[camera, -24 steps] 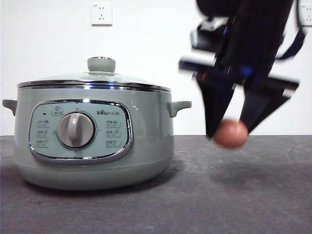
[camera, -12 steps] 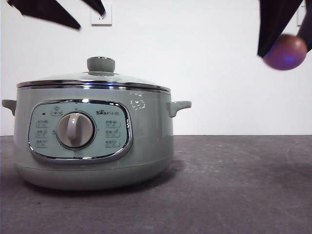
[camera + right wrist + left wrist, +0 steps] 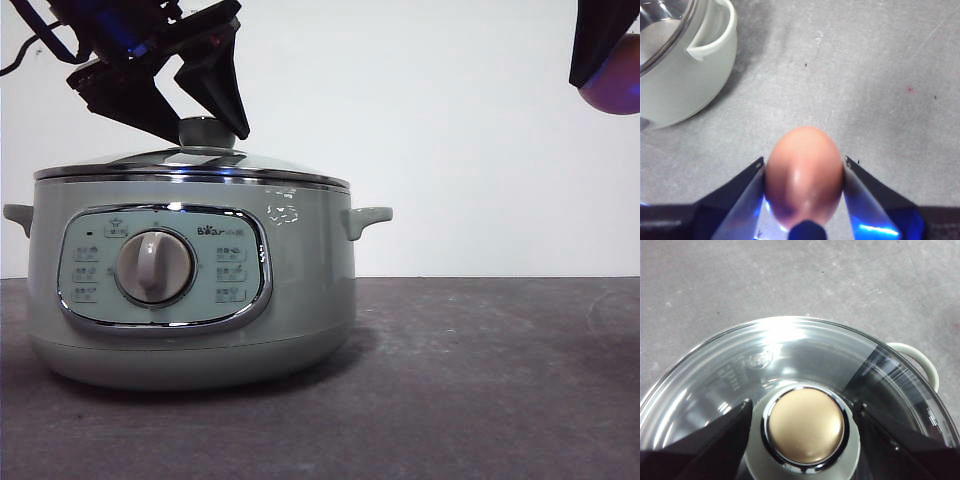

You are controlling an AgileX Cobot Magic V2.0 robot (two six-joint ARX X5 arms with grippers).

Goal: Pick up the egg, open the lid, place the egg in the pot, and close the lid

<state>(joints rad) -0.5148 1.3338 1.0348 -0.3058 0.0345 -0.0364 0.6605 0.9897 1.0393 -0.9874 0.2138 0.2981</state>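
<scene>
In the front view the left gripper [image 3: 205,125] is straddling the knob [image 3: 207,131] of the lid [image 3: 190,165], which is sitting on the pot [image 3: 190,300], jaws spread; the egg [image 3: 615,85] is cut off at the edge. In the left wrist view the jaws are flanking the knob without touching, so it should be closing centred, then lifting straight. In the right wrist view the right gripper [image 3: 804,172] is clamping the egg high above the table, beside the pot; the pot's inside is hidden.

The pot [image 3: 190,285] is set on the table [image 3: 480,390], left of centre in the front view, with the lid [image 3: 190,163] seated on it. The left gripper [image 3: 205,120] is positioned above the lid, one jaw on either side of the knob [image 3: 805,426]. The egg [image 3: 804,172] is held between the jaws of the right gripper [image 3: 804,175], high above the table and well right of the pot.
</scene>
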